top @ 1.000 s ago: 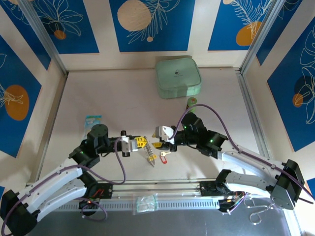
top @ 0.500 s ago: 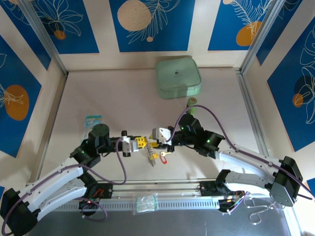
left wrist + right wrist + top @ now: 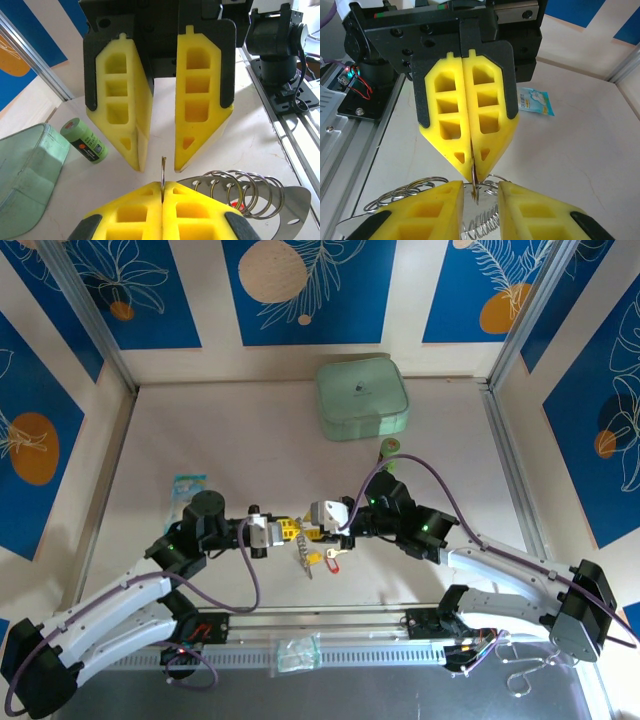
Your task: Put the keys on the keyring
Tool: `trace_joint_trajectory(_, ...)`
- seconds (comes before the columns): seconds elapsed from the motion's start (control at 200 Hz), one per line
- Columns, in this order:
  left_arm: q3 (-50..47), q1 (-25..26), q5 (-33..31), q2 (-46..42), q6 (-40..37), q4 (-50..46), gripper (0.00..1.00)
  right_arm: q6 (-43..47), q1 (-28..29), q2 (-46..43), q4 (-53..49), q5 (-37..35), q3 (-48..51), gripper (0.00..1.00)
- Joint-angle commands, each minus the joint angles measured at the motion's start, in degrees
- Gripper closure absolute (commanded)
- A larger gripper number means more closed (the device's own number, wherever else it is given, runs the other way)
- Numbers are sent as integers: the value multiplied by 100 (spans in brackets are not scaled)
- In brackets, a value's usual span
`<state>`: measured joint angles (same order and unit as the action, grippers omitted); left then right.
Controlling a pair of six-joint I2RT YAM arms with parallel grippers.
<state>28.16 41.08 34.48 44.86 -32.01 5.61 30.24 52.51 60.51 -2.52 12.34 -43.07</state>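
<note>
From above I see my left hand (image 3: 294,530) and right hand (image 3: 314,531) tip to tip near the middle of the surface (image 3: 250,440). The keyring (image 3: 305,560) hangs down between them, and the red key (image 3: 334,556) lies on the surface just beside it.

The left wrist camera shows what the top one cannot. My left hand is pinched tight on a thin bit of the keyring. The right hand's two fingers stand apart, holding nothing, one on each side of that bit. That camera also shows a green tube (image 3: 84,141) standing near a pale green case (image 3: 25,165).

The right wrist camera shows a small packet (image 3: 535,101) well behind the left hand.

I count two hands, one keyring, one red key, one tube, one case and two packets.

Most of the surface behind my hands is bare, so there is room there. The metal rail (image 3: 330,620) is close at the front
</note>
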Motion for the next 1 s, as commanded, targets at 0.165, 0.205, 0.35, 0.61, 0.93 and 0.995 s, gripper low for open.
trace_joint_trajectory(0.165, 18, 58, 323, -21, 175, 446, 100, 31, 39, 118, 28, 98, -208, 75)
trace_joint_trajectory(0.205, 14, 58, 344, -13, 186, 450, 100, 18, 37, 117, 50, 106, -216, 75)
trace_joint_trajectory(0.35, 45, 57, 385, 31, 195, 411, 100, -23, 45, 130, 168, 185, -240, 77)
trace_joint_trajectory(0.61, 106, 58, 383, 93, 186, 275, 100, -30, 53, 146, 168, 269, -257, 99)
trace_joint_trajectory(0.93, -3, 57, -352, -765, 389, -262, 54, 7, -8, -130, -18, -45, -74, 100)
trace_joint_trajectory(0.995, -52, 58, -539, -1088, 522, -376, 51, 18, -16, -183, -54, -65, -54, 100)
